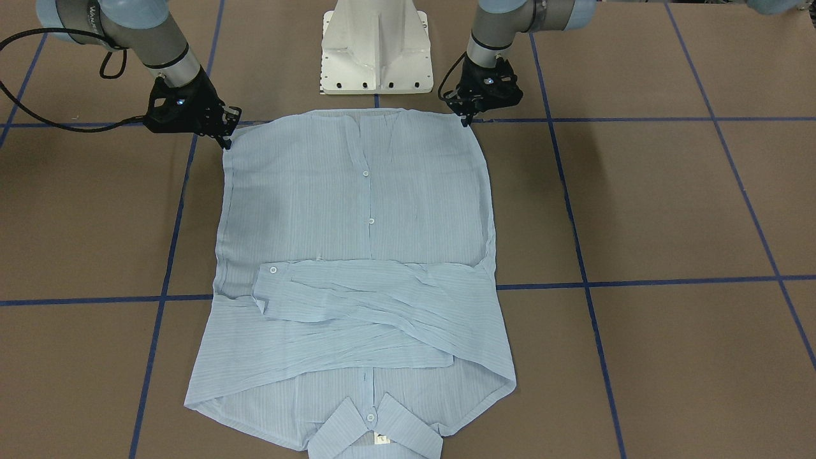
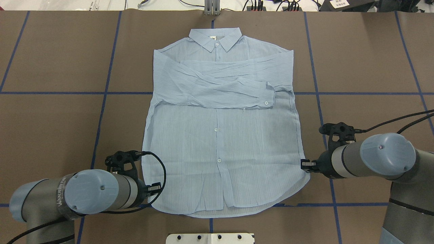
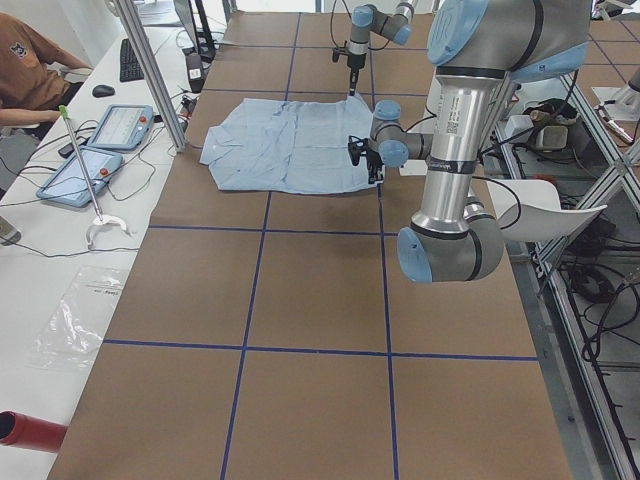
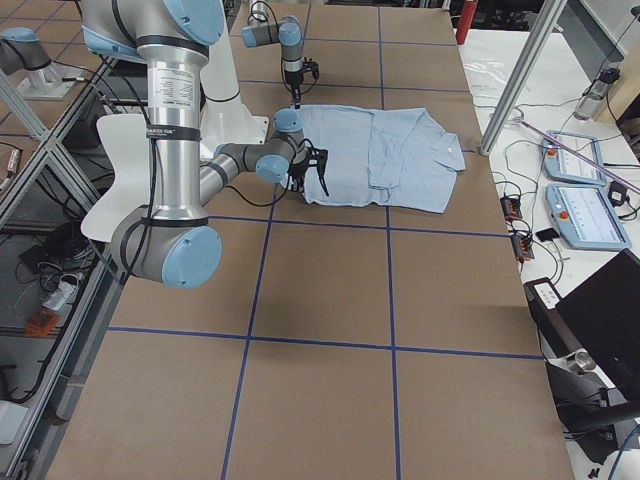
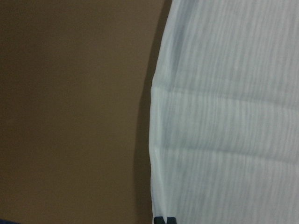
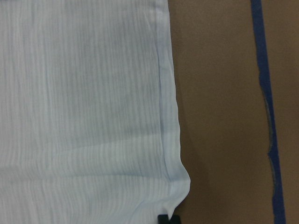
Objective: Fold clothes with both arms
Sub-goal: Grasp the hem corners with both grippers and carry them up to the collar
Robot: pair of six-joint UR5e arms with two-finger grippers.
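At shirt corners, left hand, right hand fingertips barely show.

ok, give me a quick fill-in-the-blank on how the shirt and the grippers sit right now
1. The shirt lies flat with its buttons facing ____.
2. Both sleeves are folded across the ____.
3. The collar is the part of the shirt ____ from both grippers.
4. The left gripper and the right gripper each sit at a corner of the shirt's ____.

Missing words: up; chest; farthest; hem.
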